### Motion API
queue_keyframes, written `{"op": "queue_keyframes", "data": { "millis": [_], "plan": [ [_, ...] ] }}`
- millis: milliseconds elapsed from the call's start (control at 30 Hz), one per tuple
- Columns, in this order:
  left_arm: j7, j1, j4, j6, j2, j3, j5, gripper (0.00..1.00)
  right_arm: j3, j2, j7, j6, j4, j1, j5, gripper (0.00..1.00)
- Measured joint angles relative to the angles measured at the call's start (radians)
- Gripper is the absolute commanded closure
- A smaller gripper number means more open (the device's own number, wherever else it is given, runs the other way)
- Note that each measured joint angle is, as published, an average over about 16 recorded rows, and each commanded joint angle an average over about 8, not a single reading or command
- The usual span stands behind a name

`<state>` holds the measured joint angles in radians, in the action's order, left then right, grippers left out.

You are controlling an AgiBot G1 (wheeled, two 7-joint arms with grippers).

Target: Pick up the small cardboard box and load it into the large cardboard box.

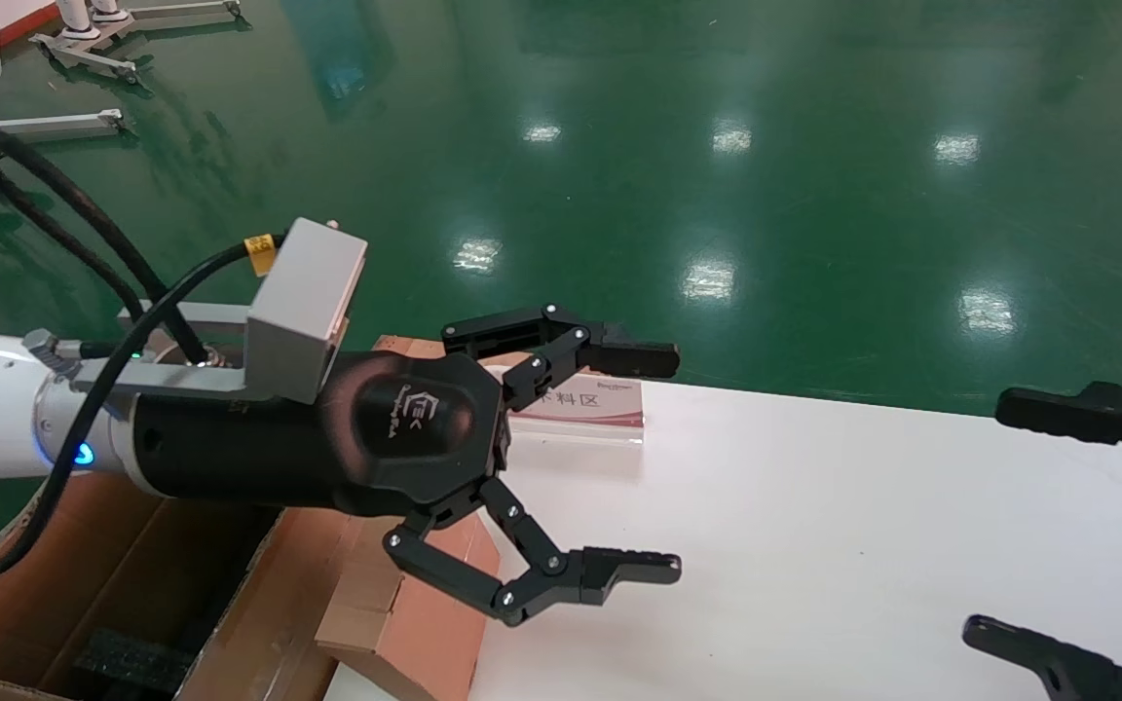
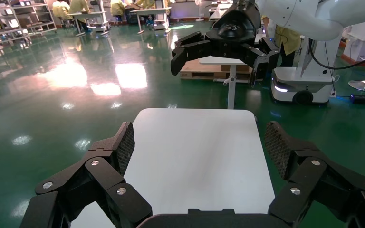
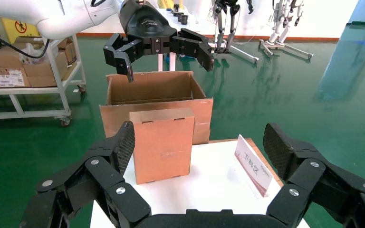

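Two hands spread wide, left hand [image 1: 634, 467] above small cardboard box [image 3: 162, 144], right hand [image 1: 1019, 526] apart.

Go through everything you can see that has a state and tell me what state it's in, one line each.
Left tool: open, empty, raised over the table's left end.
Right tool: open, empty, facing the small box.
Small cardboard box: closed, standing on the white table.
Large cardboard box: open, flaps up.
Sign: standing on the table.

Small cardboard box [image 3: 161, 145] on table [image 3: 209, 190], beside large cardboard box [image 3: 154, 97].

Overhead head view; opposed wrist views
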<state>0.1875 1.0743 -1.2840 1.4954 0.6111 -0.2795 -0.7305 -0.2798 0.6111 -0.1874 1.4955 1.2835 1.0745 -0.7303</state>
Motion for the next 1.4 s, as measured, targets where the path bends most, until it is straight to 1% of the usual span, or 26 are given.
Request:
{"op": "queue_keyframes", "data": {
  "millis": [233, 400, 533, 700, 867, 1067, 1233, 1400],
  "plan": [
    [0.010, 0.001, 0.001, -0.004, -0.007, -0.003, -0.008, 0.00, 0.000, 0.000, 0.000, 0.000, 0.000, 0.000, 0.000, 0.00],
    [0.045, 0.009, -0.004, -0.015, -0.025, -0.016, -0.038, 0.00, 0.000, 0.000, 0.000, 0.000, 0.000, 0.000, 0.000, 0.00],
    [0.105, 0.038, -0.016, -0.020, -0.046, -0.046, -0.105, 0.00, -0.001, 0.000, 0.001, 0.000, -0.001, 0.000, 0.000, 0.00],
    [0.219, 0.120, -0.035, -0.010, -0.065, -0.108, -0.245, 0.00, -0.001, 0.000, 0.001, 0.000, -0.001, 0.001, 0.001, 0.00],
    [0.356, 0.246, -0.051, 0.022, -0.059, -0.195, -0.421, 0.00, -0.001, 0.000, 0.001, 0.000, -0.001, 0.001, 0.001, 0.00],
    [0.530, 0.426, -0.059, 0.065, -0.024, -0.329, -0.620, 0.00, -0.002, 0.000, 0.001, 0.000, -0.001, 0.001, 0.001, 0.00],
    [0.679, 0.567, -0.062, 0.085, 0.006, -0.465, -0.737, 0.00, -0.002, -0.001, 0.001, 0.000, -0.001, 0.001, 0.001, 0.00],
    [0.823, 0.695, -0.064, 0.092, 0.026, -0.620, -0.811, 0.00, -0.003, -0.001, 0.002, 0.000, -0.001, 0.001, 0.002, 0.00]
  ]
}}
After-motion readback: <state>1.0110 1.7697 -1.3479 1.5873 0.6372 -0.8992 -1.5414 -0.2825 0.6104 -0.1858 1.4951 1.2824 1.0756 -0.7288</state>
